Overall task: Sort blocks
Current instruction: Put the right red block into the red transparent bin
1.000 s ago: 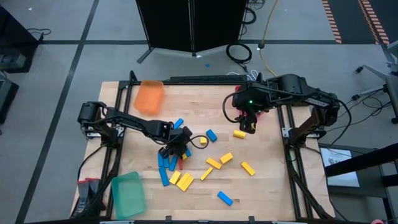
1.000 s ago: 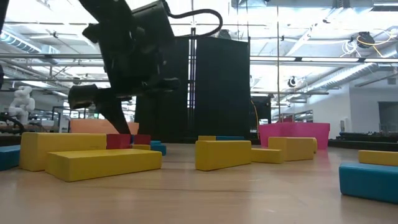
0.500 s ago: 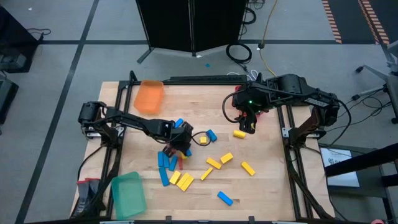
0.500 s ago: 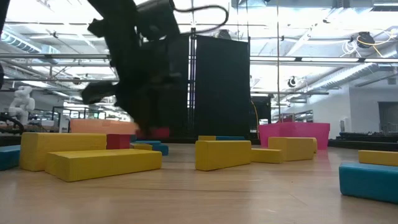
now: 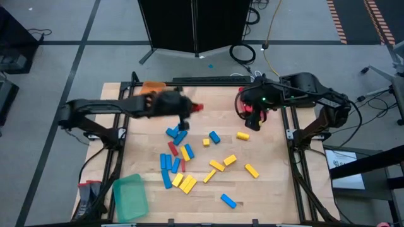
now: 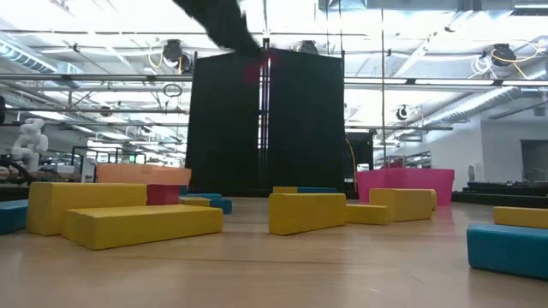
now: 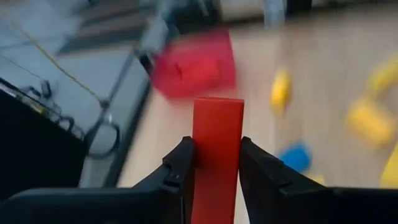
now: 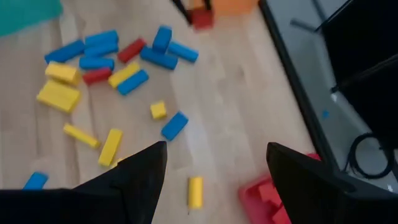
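Note:
My left gripper (image 5: 190, 108) hangs in the air above the table's far middle, shut on a red block (image 7: 217, 140); the low view shows that block (image 6: 257, 68) high above the table. Red, blue and yellow blocks (image 5: 180, 157) lie flat and scattered over the table's middle. My right gripper (image 8: 214, 186) is open and touches nothing. It hovers by the red tray (image 8: 267, 199) near the table's far right edge, where the right arm (image 5: 268, 101) covers most of the tray in the high view. My left gripper pinches the red block between its two fingers (image 7: 180, 165), one on each long side (image 7: 200, 149). The fingers lie along the block, whose free end (image 7: 217, 109) sticks out past the fingertips. The block is lifted clear of the table.
An orange tray (image 5: 150, 88) sits at the far left corner, partly under the left arm. A green tray (image 5: 129, 195) sits at the near left corner. A lone blue block (image 5: 228, 201) lies toward the near edge. Bare wood (image 5: 271, 183) shows at the near right.
My left gripper has risen from the pile of blocks with the red block and swung fast toward the table's far edge and a little right. In the low view it has climbed from table height to the picture's top. The blocks left on the table have stayed put.

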You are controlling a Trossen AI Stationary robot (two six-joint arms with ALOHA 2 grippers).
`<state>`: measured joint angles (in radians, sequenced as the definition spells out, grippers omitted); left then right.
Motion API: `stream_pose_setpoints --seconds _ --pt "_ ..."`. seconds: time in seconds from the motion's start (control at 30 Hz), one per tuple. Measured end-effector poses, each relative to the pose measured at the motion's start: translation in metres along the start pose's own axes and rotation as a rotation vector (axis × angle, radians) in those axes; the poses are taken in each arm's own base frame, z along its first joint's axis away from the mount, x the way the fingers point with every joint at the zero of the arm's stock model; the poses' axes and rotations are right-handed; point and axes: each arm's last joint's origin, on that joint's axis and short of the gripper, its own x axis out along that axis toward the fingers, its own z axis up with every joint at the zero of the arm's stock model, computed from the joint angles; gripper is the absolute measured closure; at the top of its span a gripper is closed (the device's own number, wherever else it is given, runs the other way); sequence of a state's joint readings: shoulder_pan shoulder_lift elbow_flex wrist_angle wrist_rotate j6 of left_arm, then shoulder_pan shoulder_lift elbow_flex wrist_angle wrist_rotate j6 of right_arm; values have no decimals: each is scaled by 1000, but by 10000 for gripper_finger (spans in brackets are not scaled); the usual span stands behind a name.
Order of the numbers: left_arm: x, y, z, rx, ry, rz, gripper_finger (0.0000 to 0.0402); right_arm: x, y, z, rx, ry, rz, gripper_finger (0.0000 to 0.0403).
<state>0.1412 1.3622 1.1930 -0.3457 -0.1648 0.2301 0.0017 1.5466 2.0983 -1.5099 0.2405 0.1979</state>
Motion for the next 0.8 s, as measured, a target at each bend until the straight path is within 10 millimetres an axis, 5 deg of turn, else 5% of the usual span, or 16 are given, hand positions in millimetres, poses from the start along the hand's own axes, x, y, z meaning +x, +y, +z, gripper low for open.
stream_pose_setpoints --seconds 0.3,0.53,0.8 --pt "-92 39 50 -246 -651 -8 307 -4 2 33 -53 -334 -14 129" --pt "-99 40 66 -288 -870 -73 307 2 0 67 -85 -595 -45 129" --pt "-82 33 70 -274 -896 -100 307 18 1 86 -85 -681 -63 129"
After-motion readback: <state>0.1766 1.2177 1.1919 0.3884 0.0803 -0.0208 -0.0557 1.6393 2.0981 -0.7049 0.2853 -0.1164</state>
